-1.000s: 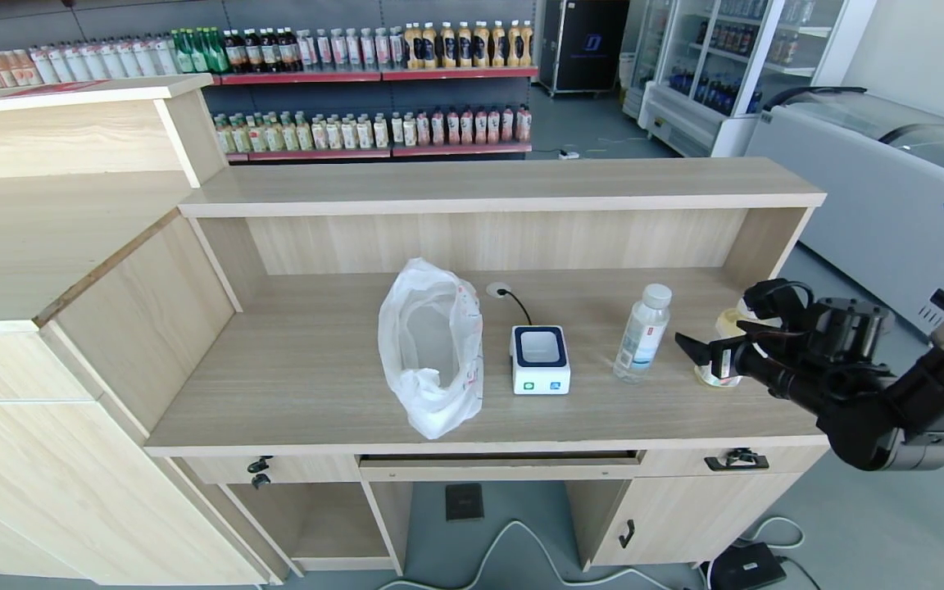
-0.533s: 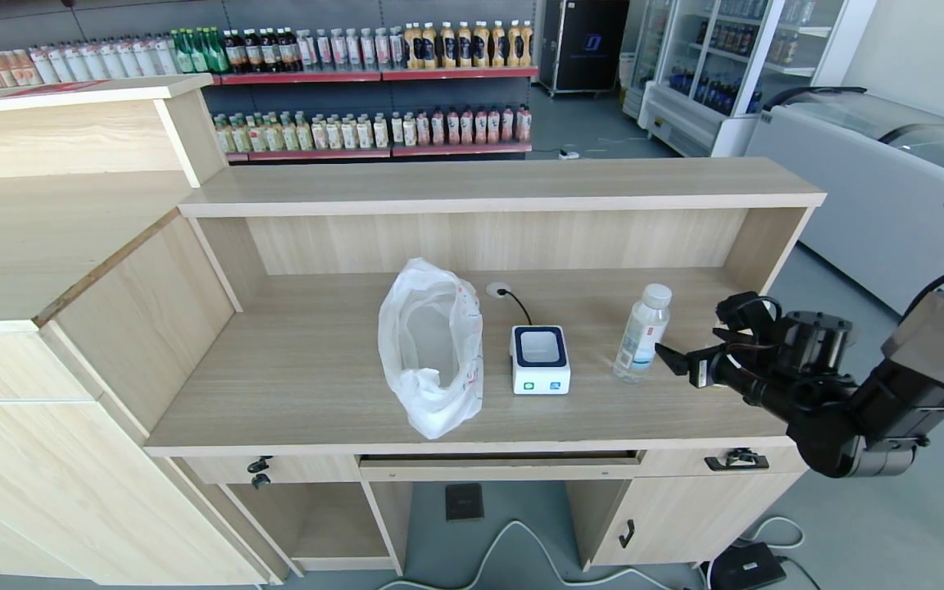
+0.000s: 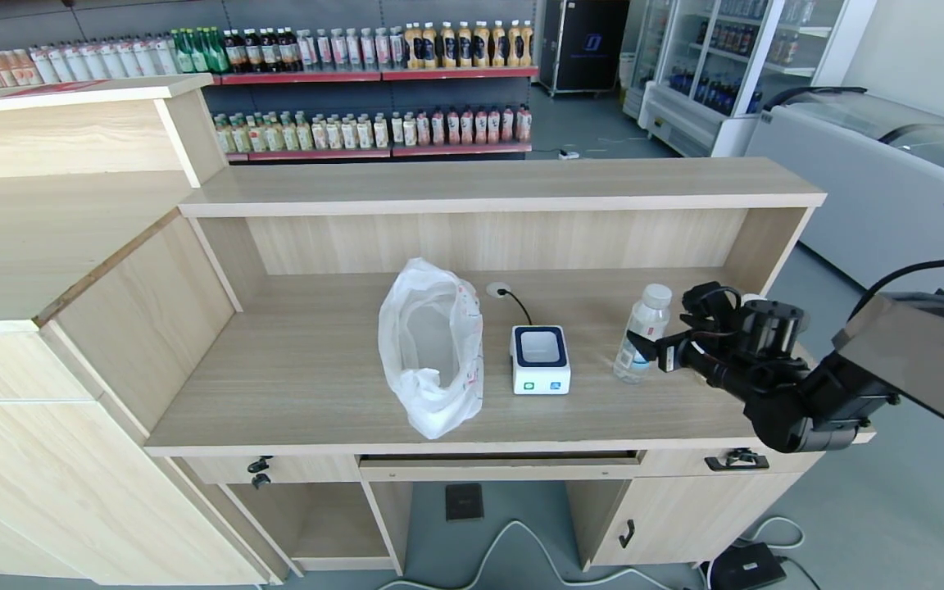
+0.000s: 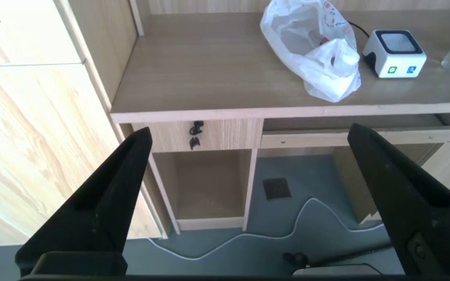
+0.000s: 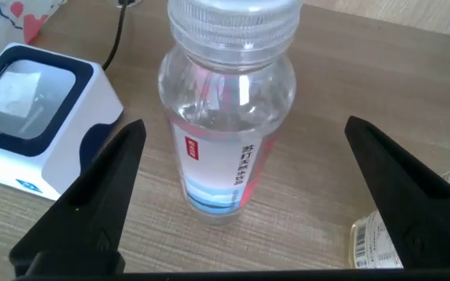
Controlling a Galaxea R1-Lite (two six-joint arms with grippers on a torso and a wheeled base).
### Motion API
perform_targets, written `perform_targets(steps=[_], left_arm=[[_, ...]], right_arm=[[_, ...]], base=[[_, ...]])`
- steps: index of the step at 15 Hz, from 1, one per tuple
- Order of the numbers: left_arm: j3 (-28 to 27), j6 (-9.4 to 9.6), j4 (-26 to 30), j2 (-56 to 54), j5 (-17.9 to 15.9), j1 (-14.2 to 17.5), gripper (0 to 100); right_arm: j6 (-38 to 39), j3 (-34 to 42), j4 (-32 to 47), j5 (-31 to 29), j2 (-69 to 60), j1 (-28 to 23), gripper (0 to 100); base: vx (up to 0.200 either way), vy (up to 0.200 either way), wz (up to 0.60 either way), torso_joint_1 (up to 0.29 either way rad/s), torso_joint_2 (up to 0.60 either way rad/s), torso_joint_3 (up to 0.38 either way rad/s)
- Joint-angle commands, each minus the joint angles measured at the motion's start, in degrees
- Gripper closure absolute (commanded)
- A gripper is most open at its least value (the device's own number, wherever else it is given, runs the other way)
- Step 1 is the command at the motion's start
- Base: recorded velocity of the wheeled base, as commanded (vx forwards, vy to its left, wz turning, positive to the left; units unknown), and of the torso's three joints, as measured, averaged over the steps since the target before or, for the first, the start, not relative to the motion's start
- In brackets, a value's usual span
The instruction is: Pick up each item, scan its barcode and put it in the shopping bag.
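A clear water bottle [image 3: 642, 332] with a white cap stands upright on the wooden counter [image 3: 308, 369], right of the white barcode scanner [image 3: 539, 358]. A white plastic shopping bag [image 3: 431, 352] lies open-mouthed left of the scanner. My right gripper [image 3: 664, 324] is open at the bottle's right side. In the right wrist view the bottle [image 5: 229, 156] stands between and just beyond the two fingers of that gripper [image 5: 244, 129], untouched. My left gripper [image 4: 250, 134] hangs open and empty, above counter height in front of the counter's left end.
A yellowish labelled jar [image 5: 375, 236] stands just right of the bottle, mostly covered by my right arm. The scanner's cable [image 3: 517, 305] runs to a hole at the back. A raised shelf [image 3: 505, 188] and side walls enclose the counter.
My right arm has swung left along the counter, from beside the jar to the bottle, with its open fingers now level with the bottle. Bag, scanner and bottle have not moved.
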Motion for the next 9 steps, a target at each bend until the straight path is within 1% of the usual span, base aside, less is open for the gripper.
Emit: perform_targets(steps=[1, 5, 9], left_arm=[[0.01, 0.00, -0.01, 0.01, -0.02, 0.00, 0], [0.01, 0.00, -0.01, 0.01, -0.02, 0.00, 0], [0.01, 0.00, -0.01, 0.01, -0.02, 0.00, 0]], right_arm=[[-0.01, -2.65, 0.34, 1.20, 2.45, 0.43, 0], [0.69, -3.70, 1.48, 3.66, 3.86, 1.75, 0], [1.40, -5.02, 1.48, 3.66, 4.47, 2.45, 0]], base=[[0.000, 0.000, 0.00, 0.000, 0.00, 0.000], [0.000, 0.000, 0.00, 0.000, 0.00, 0.000], [0.000, 0.000, 0.00, 0.000, 0.00, 0.000]])
